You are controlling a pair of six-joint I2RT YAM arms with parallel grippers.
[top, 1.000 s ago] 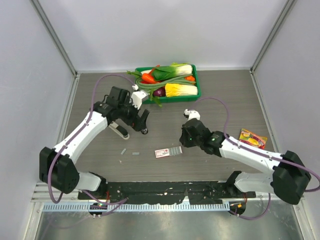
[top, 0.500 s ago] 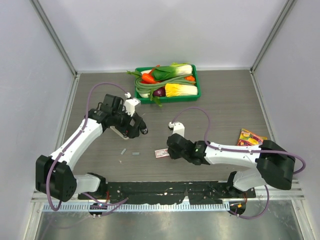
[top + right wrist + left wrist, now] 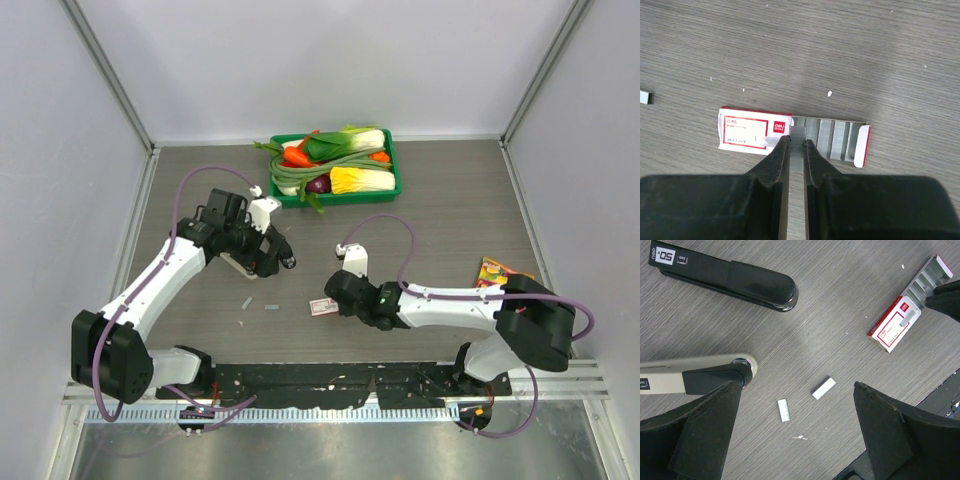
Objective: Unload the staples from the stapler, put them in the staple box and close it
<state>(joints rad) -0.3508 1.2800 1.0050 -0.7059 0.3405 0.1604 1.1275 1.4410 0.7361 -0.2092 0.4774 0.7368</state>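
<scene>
My right gripper is shut on a silvery strip of staples, held over the slid-open tray of the red-and-white staple box. Two more staple strips lie loose on the table; they also show in the top view. My left gripper is open and empty above them. A black stapler lies closed at the far side. A beige stapler lies partly under my left finger. In the top view, the right gripper covers part of the box.
A green tray of vegetables stands at the back centre. A yellow-red snack packet lies at the right. The black mounting rail runs along the near edge.
My right arm has swung left and nearer, down onto the staple box, and now pinches a strip. My left gripper has dropped slightly toward the staplers, then stayed still.
</scene>
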